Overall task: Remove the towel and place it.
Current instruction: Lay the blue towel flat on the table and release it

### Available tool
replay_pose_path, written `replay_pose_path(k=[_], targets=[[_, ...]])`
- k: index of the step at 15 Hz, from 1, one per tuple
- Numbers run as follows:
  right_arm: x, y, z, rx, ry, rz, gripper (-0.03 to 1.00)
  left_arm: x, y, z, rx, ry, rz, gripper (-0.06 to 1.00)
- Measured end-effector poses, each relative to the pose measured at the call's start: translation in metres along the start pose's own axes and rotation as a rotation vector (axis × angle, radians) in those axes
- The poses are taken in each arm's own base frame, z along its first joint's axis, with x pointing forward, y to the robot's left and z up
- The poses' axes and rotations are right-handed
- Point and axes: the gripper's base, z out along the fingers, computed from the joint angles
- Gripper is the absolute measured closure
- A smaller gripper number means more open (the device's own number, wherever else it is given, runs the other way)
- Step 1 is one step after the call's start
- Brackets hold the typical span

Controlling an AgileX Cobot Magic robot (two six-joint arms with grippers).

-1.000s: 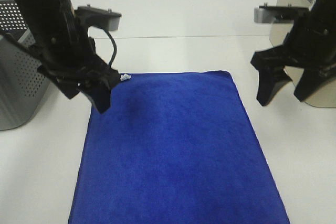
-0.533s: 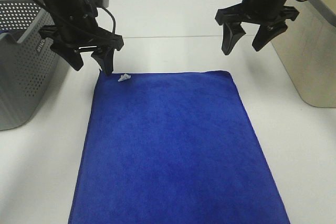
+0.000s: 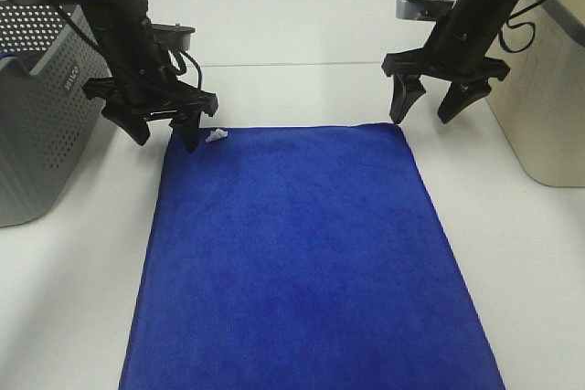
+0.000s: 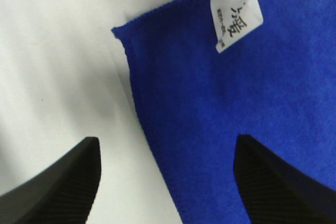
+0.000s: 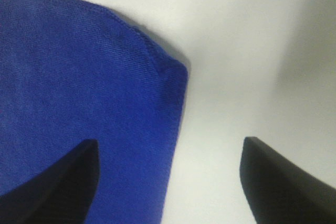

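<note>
- Overall, the work surface is a plain white tabletop (image 3: 512,253), matt and evenly lit. A pale seam runs across it beyond the cloth. Nothing of the room past the table can be made out.
- Count, cloth: one large rectangular royal-blue plush towel (image 3: 302,253). It lies spread flat on the middle of the table, and its near end runs out of the high view.
- Count, label: one small white printed tag (image 3: 217,136), on the towel's far left corner.
- Count, containers: two. One grey perforated metal basket (image 3: 37,134) stands at the left edge of the table. One beige smooth-walled bin (image 3: 539,107) stands at the right edge. Both are apart from the towel.
- Count, arms: two black arms, each with one gripper.
- Left gripper (image 3: 166,142): jaws spread and empty, low at the far left corner. One finger is over bare table, the other over the blue pile beside the tag. Contact cannot be confirmed.
- Right gripper (image 3: 421,119): jaws spread wide and empty, low at the far right corner. One finger is over the towel's hem, the other over bare table. Contact cannot be confirmed.
</note>
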Motion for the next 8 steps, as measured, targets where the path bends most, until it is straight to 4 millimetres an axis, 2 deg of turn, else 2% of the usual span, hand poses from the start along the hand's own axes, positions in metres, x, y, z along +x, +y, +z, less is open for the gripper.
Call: replay_pose_path(k=[3, 8], targets=[[-0.001, -0.003, 0.023, -0.029, 0.01, 0.021, 0.24, -0.004, 0.001, 0.011, 0.0, -0.034, -0.038, 0.27], [-0.003, -0.006, 0.039, -0.028, -0.012, 0.026, 0.24, -0.007, 0.012, 0.027, 0.016, -0.043, -0.086, 0.27]])
